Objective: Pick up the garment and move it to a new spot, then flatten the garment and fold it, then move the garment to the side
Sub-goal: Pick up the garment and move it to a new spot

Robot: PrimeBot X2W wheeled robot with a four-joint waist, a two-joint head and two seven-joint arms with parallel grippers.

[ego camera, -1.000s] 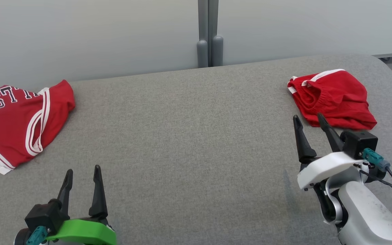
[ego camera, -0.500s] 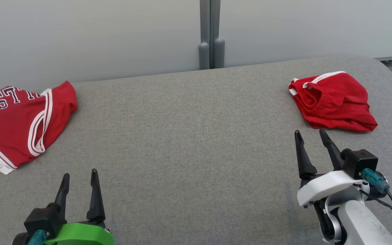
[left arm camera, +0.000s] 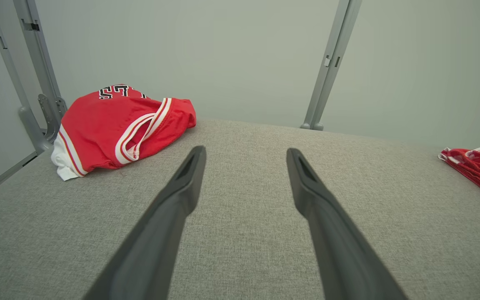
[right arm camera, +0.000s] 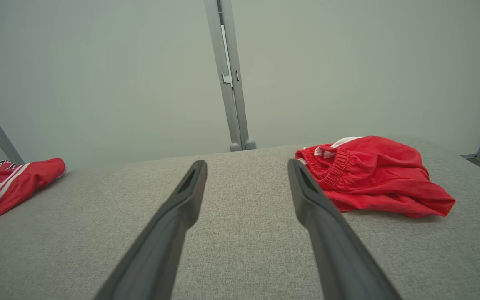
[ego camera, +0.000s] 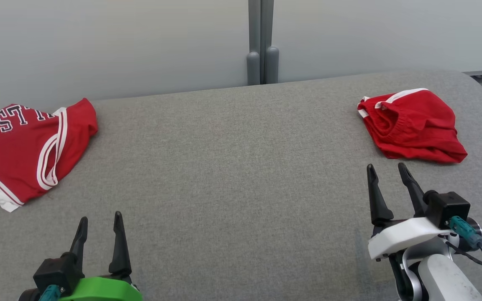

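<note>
Neither gripper holds anything. The right gripper [ego camera: 385, 166] and the left gripper [ego camera: 101, 215] hover over the bench [ego camera: 232, 167], each with its fingers [right arm camera: 183, 204] spread wide and only grey fabric showing in the gap.

From that I judge the step in hand to be the first one, the pick-up (neither red heap looks flattened or squarely folded). The likelier target is the shorts [ego camera: 416, 127], bunched near the bench's far right corner with the gathered waistband turned toward the middle. The jersey [ego camera: 27, 146] lies in its own heap at the far left edge, well apart from both grippers. I cannot rule it out as the garment meant.

In the head view the right gripper's tips point at the near hem of the shorts, close to it but apart, with a strip of bare bench between. In the right wrist view the shorts lie ahead and to the right of the fingers. One fingertip overlaps the waistband there, which I take for line of sight, not contact. The left gripper sits by the near left edge, far from the shorts.

The next move seems to call for a reach forward and a little right. The gripper would then drop until the tips straddle a raised fold, such as the waistband ridge. It should close through several layers, since one thin layer might simply unfurl, and then lift toward the open middle.
</note>
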